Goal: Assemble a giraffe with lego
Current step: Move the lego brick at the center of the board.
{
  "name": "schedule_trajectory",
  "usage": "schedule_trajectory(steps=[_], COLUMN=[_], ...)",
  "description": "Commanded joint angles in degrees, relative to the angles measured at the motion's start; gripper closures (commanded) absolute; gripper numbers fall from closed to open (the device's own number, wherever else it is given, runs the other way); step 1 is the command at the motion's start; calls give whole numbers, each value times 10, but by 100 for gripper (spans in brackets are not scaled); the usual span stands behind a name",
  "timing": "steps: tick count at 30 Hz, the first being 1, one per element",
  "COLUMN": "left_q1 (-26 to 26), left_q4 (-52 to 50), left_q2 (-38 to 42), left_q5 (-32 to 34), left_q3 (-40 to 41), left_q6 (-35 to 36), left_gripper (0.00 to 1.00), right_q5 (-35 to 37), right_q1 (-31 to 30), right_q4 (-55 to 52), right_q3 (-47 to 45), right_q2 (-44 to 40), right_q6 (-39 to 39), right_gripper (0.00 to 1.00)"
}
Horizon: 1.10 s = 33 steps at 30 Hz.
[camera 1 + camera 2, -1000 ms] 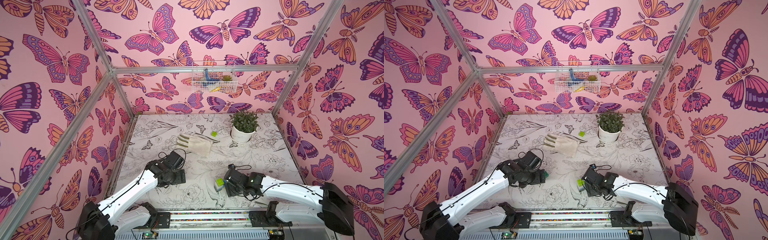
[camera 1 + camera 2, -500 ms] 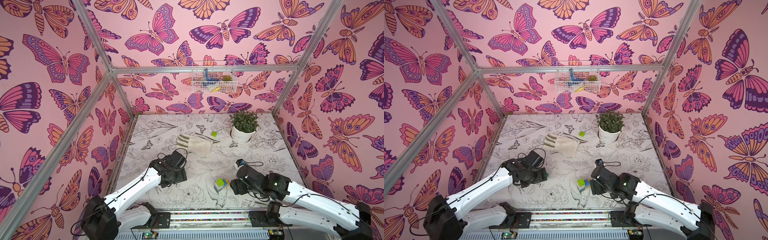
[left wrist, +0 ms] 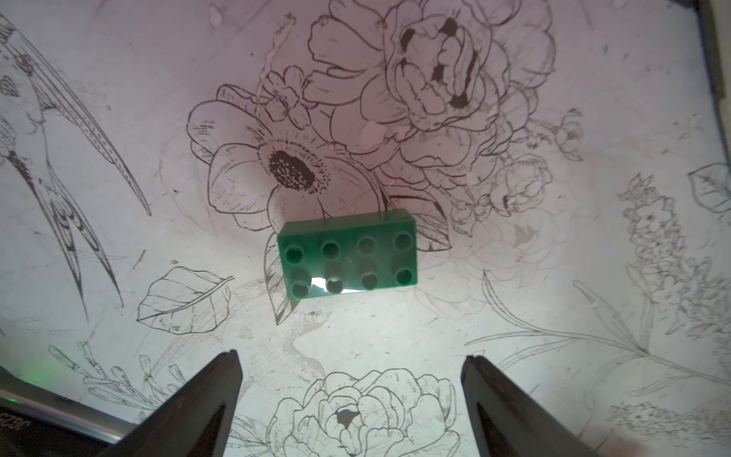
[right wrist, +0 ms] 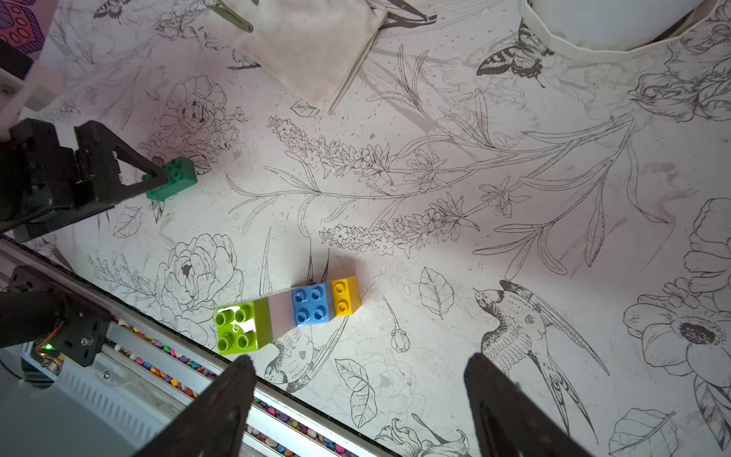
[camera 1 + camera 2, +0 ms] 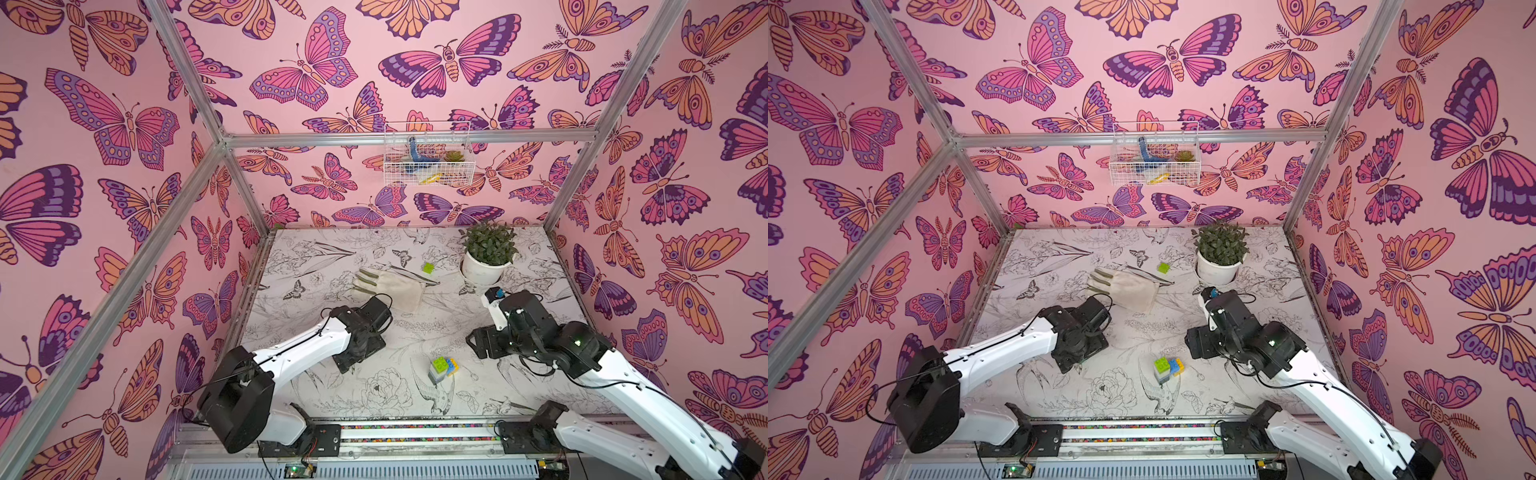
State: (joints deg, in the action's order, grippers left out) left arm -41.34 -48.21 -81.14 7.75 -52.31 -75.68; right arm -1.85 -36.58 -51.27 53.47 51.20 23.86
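Close to the front rail (image 5: pixel 415 432), the part-built giraffe (image 4: pixel 285 312) is set studs-up, bare table (image 5: pixel 519 386) around it. The right gripper (image 4: pixel 358 357) is held near it, spread wide and empty; the left gripper (image 3: pixel 352 356), likewise wide and empty, is tipped down over the dark green brick (image 3: pixel 348 253). A lime brick (image 5: pixel 428 267) lies beyond the glove (image 5: pixel 399 286).

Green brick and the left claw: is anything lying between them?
Nothing. In the left wrist view, only the bare flower-printed table shows between the open left gripper and the dark green brick.
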Motion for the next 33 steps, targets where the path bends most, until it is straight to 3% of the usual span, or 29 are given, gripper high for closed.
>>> schedule_trajectory(steps=[1,6,11,18,22,33], left_q1=[-6,22,46,51,49,80], left_q4=[-8,59,126,180,195,220], left_q2=[5,24,15,43,72,49], left_q5=[11,-23,-38,-39,-15,-3], left_q3=[7,78,106,161,190,199], left_q6=[-81,-133,-153,-233,-302,-324], left_gripper=[6,6,3,1,3,7], right_q5=[-52,-19,-4,8,-24,-40], right_q1=[36,37,38,45,58,59], right_q4=[-18,42,40,19,31,48], right_q3=[-31,-43,8,6,-29,-56], right_q2=[-3,54,125,133,127,136], right_q6=[-20,-15,-37,-60,-42,-39], right_gripper=[14,14,14,14,14,14])
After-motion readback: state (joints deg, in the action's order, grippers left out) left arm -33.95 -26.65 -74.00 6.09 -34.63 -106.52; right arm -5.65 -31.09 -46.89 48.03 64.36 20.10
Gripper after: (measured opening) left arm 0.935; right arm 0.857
